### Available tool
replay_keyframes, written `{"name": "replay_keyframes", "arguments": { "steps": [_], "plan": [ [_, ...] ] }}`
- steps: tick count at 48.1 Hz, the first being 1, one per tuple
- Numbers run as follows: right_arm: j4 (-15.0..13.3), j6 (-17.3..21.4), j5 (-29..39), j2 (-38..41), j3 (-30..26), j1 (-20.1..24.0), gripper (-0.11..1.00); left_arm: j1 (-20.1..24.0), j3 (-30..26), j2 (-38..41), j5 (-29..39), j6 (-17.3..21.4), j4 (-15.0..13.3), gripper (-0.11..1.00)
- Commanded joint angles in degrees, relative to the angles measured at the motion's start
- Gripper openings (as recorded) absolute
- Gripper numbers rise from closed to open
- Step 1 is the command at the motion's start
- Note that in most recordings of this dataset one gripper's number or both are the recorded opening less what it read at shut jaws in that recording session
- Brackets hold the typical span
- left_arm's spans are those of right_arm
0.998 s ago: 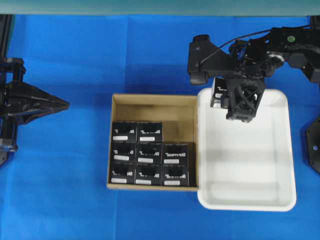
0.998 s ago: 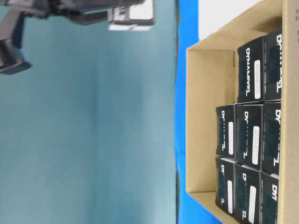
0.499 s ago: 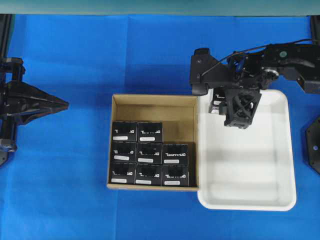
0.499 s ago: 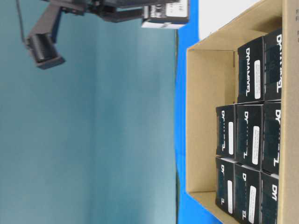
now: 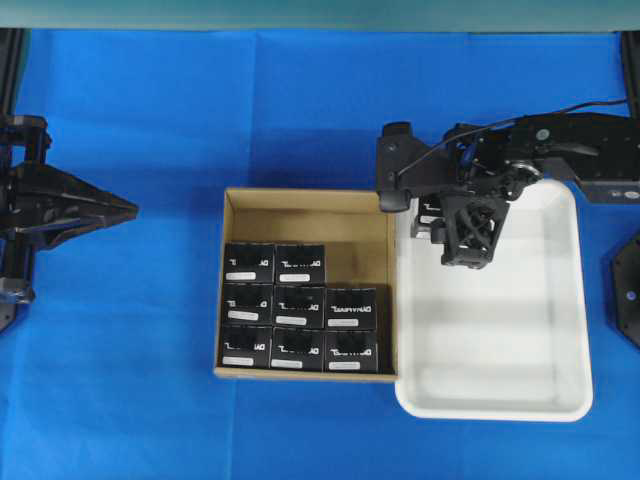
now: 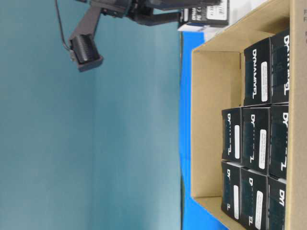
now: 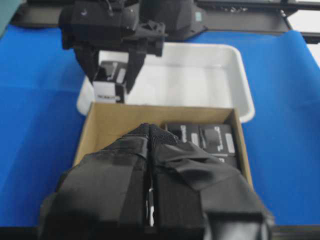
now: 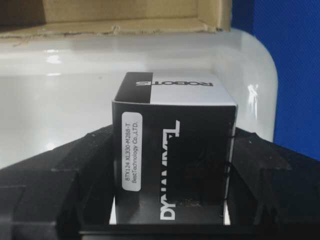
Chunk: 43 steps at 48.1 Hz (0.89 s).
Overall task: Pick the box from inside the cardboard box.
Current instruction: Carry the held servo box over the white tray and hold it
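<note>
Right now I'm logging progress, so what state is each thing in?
Right gripper: shut on the box.
The box: held upright over the white tray.
Left gripper: shut, holding nothing.
Cardboard box: open, eight black boxes inside.

Box (image 7: pixel 111 84) between jaws, over white tray (image 7: pixel 210 80)

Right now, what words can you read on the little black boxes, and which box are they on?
"ROBOTIS": top face of the held box in the right gripper.
"DYNAMIXEL" (partly hidden): its front face.
"BTX124 XL330-M288-T" and "BestTechnology CO.,LTD.": its white label strip.
"DYNAMIXEL": the boxes in the cardboard box.
Their white strips are too small to read.
</note>
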Motion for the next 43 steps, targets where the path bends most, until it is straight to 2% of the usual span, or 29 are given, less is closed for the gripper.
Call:
{"name": "replay_keyframes", "arguments": {
  "steps": [1, 15, 43],
  "plan": [
    [-0.09, -0.35, -0.79, 1.23, -0.26, 0.26, 0.62, -0.09, -1.41, 0.44, -0.26, 0.00, 0.18, -0.02],
    [-0.09, -0.70, -0.88, 4.22, -0.53, 0.44, 0.62, -0.09, -1.41, 0.44, -0.26, 0.00, 0.18, -0.02],
    [-0.09, -0.35, -1.49, 4.39, -0.44, 0.44, 0.62, -0.09, -1.23, 0.53, -0.26, 0.00, 0.18, -0.02]
  ]
}}
